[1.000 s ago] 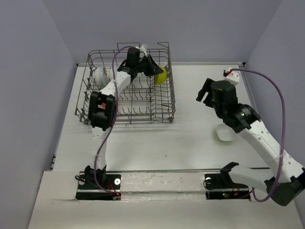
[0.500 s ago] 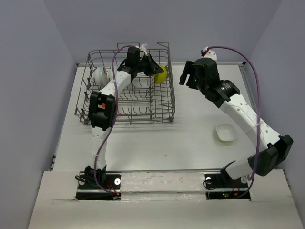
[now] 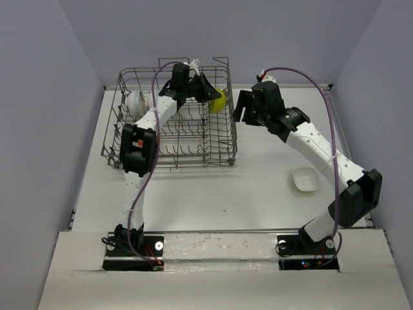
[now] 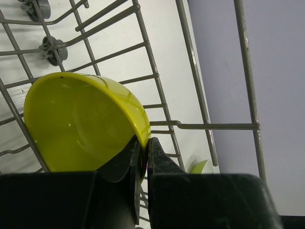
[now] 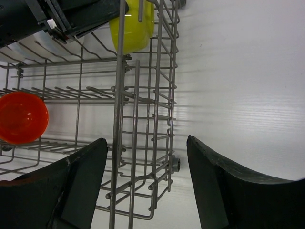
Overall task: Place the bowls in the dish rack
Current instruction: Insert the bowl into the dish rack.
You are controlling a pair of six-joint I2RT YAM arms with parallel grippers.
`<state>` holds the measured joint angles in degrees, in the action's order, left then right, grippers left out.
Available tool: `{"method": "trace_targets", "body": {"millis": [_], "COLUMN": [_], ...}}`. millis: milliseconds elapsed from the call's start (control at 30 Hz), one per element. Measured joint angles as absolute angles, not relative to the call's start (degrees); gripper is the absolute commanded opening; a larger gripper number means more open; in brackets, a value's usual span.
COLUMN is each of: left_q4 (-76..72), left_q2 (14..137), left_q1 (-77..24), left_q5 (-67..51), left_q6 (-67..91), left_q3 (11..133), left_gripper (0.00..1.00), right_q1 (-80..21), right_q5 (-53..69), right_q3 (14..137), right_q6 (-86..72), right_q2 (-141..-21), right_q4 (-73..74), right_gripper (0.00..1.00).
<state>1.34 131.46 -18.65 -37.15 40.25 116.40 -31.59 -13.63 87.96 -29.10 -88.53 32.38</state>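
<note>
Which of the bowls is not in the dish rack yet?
The white bowl lying on the table, right of the dish rack. The yellow bowl, pinched by the left hand, and the orange bowl are inside the rack.

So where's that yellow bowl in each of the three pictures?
Top external: the yellow bowl sits inside the dish rack, by its right wall toward the far end.
Left wrist: the bowl fills the centre left, its rim pinched by the left tool.
Right wrist: the bowl peeks in at the top edge, left of centre, behind wires.
Shared landmark: the rack's right wire wall beside it.
</note>
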Motion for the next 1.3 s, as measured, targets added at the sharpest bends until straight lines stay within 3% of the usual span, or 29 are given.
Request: {"method": "trace_targets", "body": {"millis": [233,733,867,900,1033,1300], "left_q4": [1.7,4.1,4.5,4.5,2.2,-10.3], "left_q2": [131.5,131.5,131.5,131.5,131.5,131.4], "left_q1": [-18.7,-16.5,-16.9,-17.0,-17.7,-18.8], "left_q5": [-37.1,-34.4,-34.4,-34.5,-36.6,-42.1], "left_q6": [40.2,38.9,38.5,38.4,39.3,45.8], "left_q3": [116.6,119.4,119.5,119.6,119.8,116.7], "left_gripper": [0.00,0.00,0.00,0.00,0.00,0.00], "right_q1": [-31.6,-31.7,-32.0,-32.0,-32.4,-32.3], "right_q5": [-11.4,-8.4,-7.8,-7.6,-6.6,-7.8], "right_q3": [86.4,83.7,83.1,83.1,83.0,82.8], "right_q6": [-29.1,-29.6,-30.0,-30.0,-30.9,-33.6], "right_q2": [-88.5,-88.9,-88.9,-88.9,-88.9,-88.9], "right_q4": [31.2,28.6,27.3,26.9,25.7,25.6], "right_gripper": [0.72,0.48,0.34,0.24,0.03,0.01]}}
